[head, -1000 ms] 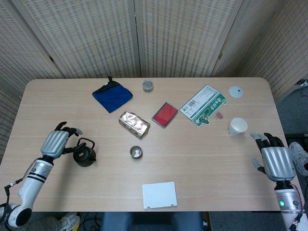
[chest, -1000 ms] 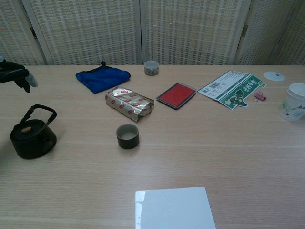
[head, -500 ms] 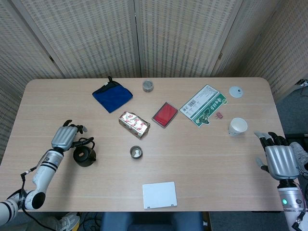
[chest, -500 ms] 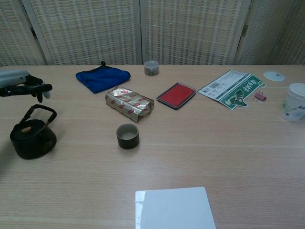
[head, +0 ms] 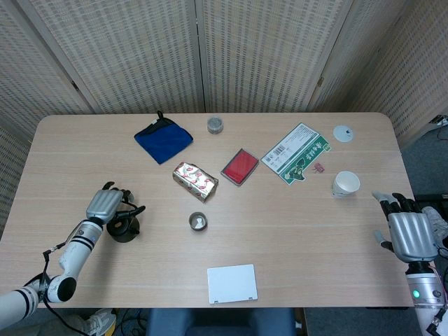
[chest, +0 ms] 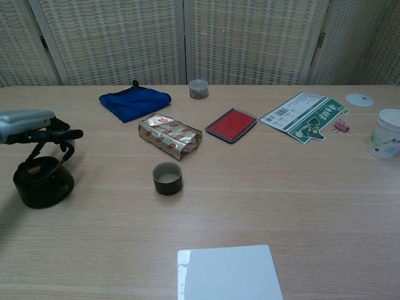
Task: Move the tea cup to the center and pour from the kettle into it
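Now the left hand (head: pixel 106 205) sits just behind and left of the kettle (chest: pixel 42 180) with a finger reaching over it, having come in from the outer side of the tabletop (head: pixel 294 231) across the last second, where it earlier hung off to the kettle's left and higher. In the chest view its fingers (chest: pixel 62 134) reach out across the arched handle, with their pads low near the tabletop; whether they touch the handle or have hooked under it cannot be told from either view, so I read the hand as spread and holding nothing yet. The kettle itself has not shifted: it stands upright near the left edge, well apart from the tea cup (head: pixel 198 222). That small dark cup stands upright near the middle, just in front of the gold foil packet (head: pixel 195 181), so the first half of the task appears done and the work in hand is the grasp on the kettle. The right hand (head: pixel 407 233) has drawn slightly back toward the near right corner and rests there with fingers apart, empty, near the white paper cup (head: pixel 345 184) but not touching it. The likely next need is for the left fingers to close round the handle before any lift.
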Action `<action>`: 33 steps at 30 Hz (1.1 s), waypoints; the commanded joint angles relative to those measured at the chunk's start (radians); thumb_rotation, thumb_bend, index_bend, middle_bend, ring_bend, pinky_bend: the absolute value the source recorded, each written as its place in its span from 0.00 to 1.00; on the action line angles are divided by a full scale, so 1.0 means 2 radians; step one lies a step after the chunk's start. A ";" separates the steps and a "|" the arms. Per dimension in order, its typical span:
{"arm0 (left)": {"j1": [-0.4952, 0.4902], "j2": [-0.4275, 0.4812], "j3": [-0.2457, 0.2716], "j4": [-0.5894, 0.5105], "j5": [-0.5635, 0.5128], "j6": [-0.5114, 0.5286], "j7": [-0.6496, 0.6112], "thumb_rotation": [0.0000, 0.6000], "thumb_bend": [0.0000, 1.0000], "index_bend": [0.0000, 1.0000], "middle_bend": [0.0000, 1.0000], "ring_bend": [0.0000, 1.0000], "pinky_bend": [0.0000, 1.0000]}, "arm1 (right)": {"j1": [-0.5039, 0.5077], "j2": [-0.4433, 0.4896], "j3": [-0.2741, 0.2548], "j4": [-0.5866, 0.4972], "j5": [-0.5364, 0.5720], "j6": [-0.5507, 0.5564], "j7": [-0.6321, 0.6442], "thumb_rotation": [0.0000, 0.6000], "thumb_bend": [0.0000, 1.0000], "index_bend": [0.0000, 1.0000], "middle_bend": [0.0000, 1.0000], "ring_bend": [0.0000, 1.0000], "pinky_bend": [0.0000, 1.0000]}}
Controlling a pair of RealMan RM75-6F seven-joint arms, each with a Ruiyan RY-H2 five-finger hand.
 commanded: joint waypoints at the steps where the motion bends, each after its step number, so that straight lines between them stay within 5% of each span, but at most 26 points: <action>1: 0.000 0.002 0.002 -0.006 -0.001 0.003 0.001 0.00 0.05 0.41 0.41 0.29 0.05 | -0.002 0.000 0.002 0.001 0.000 -0.002 0.001 1.00 0.21 0.19 0.25 0.14 0.24; 33: 0.057 0.128 0.046 -0.194 0.042 0.105 0.009 0.00 0.05 0.46 0.49 0.34 0.06 | -0.015 -0.005 0.022 0.005 -0.011 -0.021 0.016 1.00 0.21 0.19 0.25 0.14 0.24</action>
